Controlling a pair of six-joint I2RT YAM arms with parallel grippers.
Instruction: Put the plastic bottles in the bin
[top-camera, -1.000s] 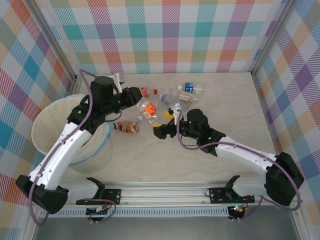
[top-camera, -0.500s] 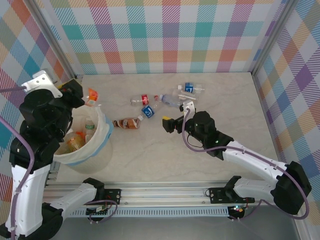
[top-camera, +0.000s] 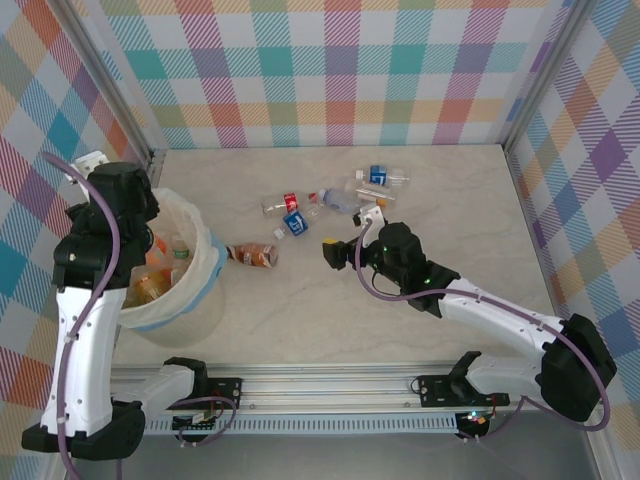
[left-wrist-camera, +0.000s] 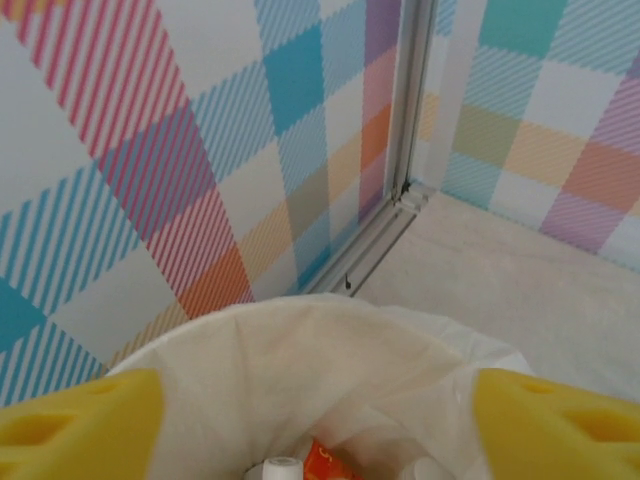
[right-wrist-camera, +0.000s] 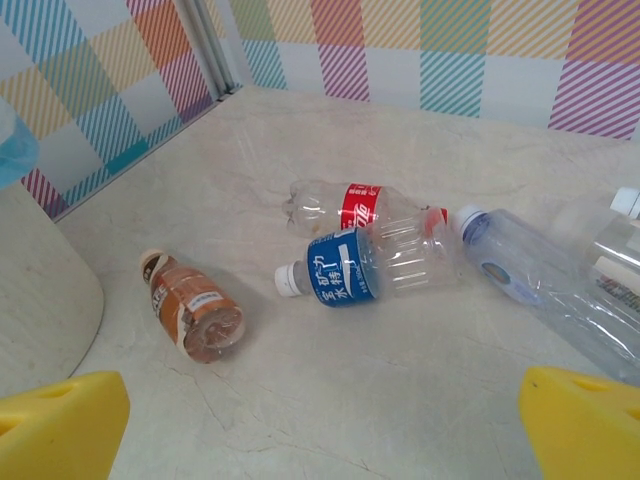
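Brown-labelled bottle (top-camera: 255, 254) — cap toward bin (top-camera: 188, 314)

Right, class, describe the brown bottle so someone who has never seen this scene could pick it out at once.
Find the big cream bin at the left of the table. Just right of it, the brown-labelled bottle lies on its side, alone. Unlike the red-labelled bottle and blue-labelled bottle farther back, it is short, stubby and brownish.

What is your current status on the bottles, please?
Left jaws open over bin, empty. Right jaws open, facing brown bottle on table. Several bottles out; path clear.
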